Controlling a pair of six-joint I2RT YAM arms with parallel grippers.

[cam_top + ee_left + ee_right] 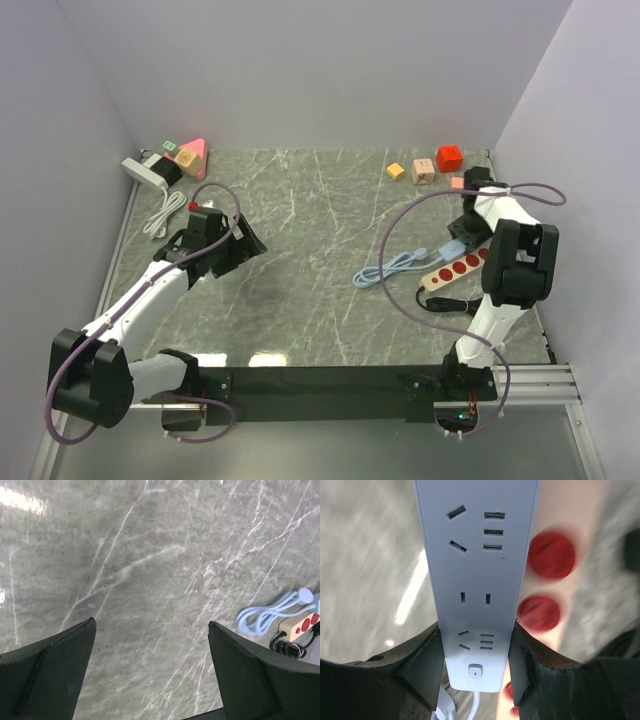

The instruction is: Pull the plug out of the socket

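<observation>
In the right wrist view, my right gripper (476, 647) is shut on the switch end of a white socket strip (477, 555). Both fingers (427, 662) press its sides, and its visible outlets hold no plug. Seen from above, this gripper (455, 240) hangs at the right, over a beige strip with red sockets (460, 268). A pale blue cable (385, 268) coils away to the left of it. At the back left lies another white socket block (143, 170) with a black plug (168, 172) against it. My left gripper (245, 245) is open over bare marble (150, 570), holding nothing.
Coloured wooden blocks (423, 172) and a red cube (449, 158) sit at the back right, and a pink triangle (192, 155) stands by the back-left socket. A white cable (160, 215) trails near the left wall. A black cable (440, 300) runs from the beige strip.
</observation>
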